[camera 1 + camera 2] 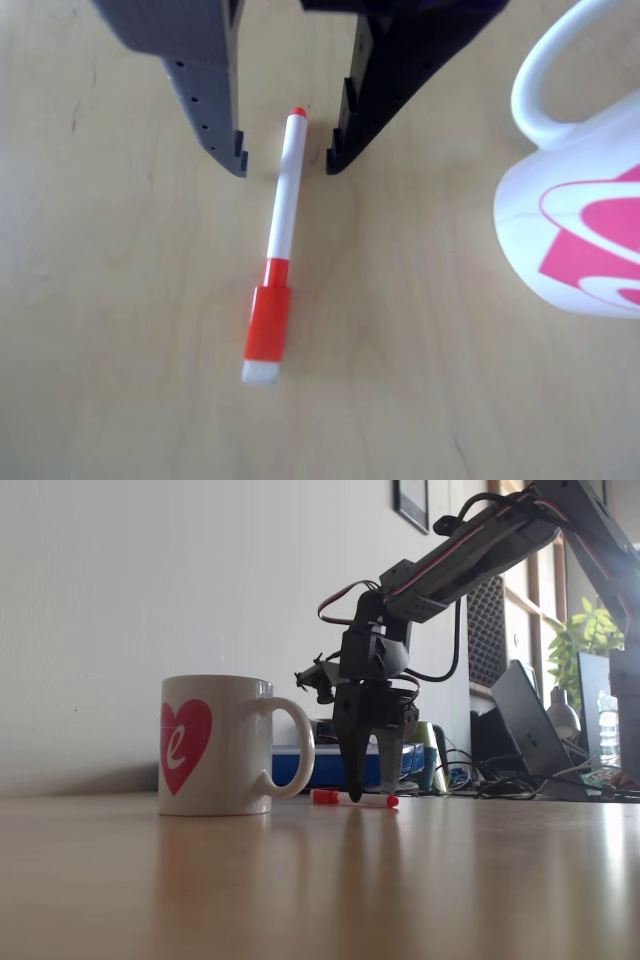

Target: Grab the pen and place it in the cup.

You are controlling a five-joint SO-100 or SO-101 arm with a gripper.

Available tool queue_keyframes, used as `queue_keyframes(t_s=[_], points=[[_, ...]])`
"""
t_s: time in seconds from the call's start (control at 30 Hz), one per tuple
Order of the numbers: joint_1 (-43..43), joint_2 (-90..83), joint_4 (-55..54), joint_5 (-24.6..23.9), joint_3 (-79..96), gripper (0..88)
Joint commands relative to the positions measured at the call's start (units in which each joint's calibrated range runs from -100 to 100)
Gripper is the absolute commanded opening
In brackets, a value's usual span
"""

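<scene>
The pen lies flat on the wooden table, its small red tip toward the top of the other view and its red cap with white end toward the bottom. My gripper is open, its two dark fingers standing on either side of the pen's white barrel near the tip, with a gap on each side. The white cup with a pink graphic and loop handle stands at the right. In the fixed view the gripper points straight down at the pen, just right of the cup.
The light wooden table spreads around the pen. In the fixed view a blue box, cables, a laptop and a plant crowd the background behind the arm.
</scene>
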Motion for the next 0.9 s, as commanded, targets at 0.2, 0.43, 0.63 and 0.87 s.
queue_keyframes(t_s=[0.2,0.43,0.63,0.87], points=[[-0.17,1.24,0.00,0.25,-5.08,20.9],[-0.09,6.22,4.65,0.25,-12.50,20.9],[0.00,7.13,5.51,0.25,-13.77,20.8],[0.08,7.13,5.51,0.25,-13.77,7.2]])
